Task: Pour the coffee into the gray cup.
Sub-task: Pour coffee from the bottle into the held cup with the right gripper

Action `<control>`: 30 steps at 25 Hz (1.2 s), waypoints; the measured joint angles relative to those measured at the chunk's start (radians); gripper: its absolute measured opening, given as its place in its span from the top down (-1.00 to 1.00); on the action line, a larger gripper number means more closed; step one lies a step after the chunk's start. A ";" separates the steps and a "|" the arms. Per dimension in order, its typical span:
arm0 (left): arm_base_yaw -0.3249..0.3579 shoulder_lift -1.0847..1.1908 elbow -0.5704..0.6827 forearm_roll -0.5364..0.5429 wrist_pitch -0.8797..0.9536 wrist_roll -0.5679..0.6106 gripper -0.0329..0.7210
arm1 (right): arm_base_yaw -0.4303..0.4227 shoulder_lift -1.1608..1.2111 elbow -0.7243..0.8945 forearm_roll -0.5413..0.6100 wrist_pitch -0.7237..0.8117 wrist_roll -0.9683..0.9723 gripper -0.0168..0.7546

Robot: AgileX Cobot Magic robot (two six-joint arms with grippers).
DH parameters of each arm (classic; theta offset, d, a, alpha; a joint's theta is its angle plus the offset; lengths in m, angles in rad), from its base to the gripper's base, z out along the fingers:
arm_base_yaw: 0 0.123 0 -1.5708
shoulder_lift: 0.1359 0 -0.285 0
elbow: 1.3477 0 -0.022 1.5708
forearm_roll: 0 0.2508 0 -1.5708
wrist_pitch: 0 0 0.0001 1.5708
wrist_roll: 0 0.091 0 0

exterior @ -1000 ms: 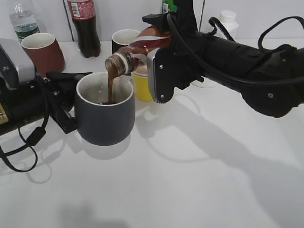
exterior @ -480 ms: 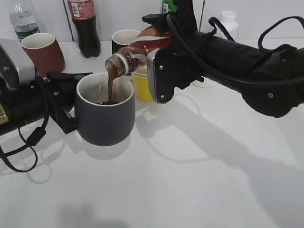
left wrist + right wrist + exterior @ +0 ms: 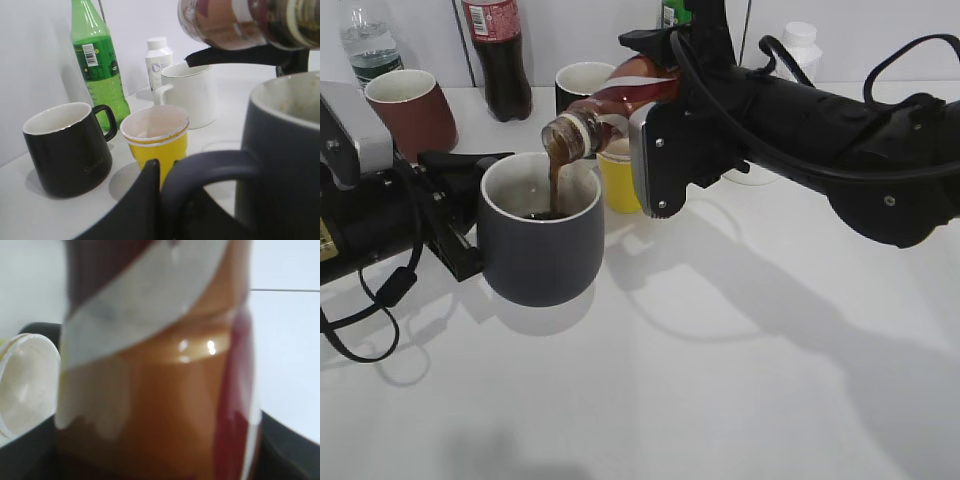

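The gray cup (image 3: 540, 245) stands at centre left, and brown coffee (image 3: 553, 178) streams into it. My left gripper (image 3: 460, 225) is shut on the cup's handle (image 3: 215, 167); the cup's wall fills the right of the left wrist view (image 3: 285, 165). My right gripper (image 3: 655, 150) is shut on the coffee bottle (image 3: 620, 100), tipped with its mouth over the cup's rim. The bottle's label fills the right wrist view (image 3: 160, 370) and its neck shows at the top of the left wrist view (image 3: 240, 22).
A yellow cup (image 3: 618, 180) and a black mug (image 3: 578, 85) stand behind the gray cup. A reddish-brown mug (image 3: 412, 112), a cola bottle (image 3: 498, 55) and a water bottle (image 3: 368, 40) are at back left. A green bottle (image 3: 97, 62), white mug (image 3: 187, 92) and white jar (image 3: 159, 55) stand further back.
The coffee keeps streaming into the gray cup. Neither arm nor the bottle has visibly moved.
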 joint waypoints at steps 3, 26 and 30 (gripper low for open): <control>0.000 0.000 0.000 0.000 0.001 0.000 0.80 | 0.000 0.000 0.000 0.000 0.000 -0.005 -0.41; 0.000 0.000 0.000 0.000 0.001 0.000 0.80 | 0.000 0.000 0.000 0.000 -0.003 -0.033 -0.41; 0.000 0.000 0.000 0.000 0.001 0.000 0.79 | 0.000 0.000 0.000 0.000 -0.003 -0.035 -0.41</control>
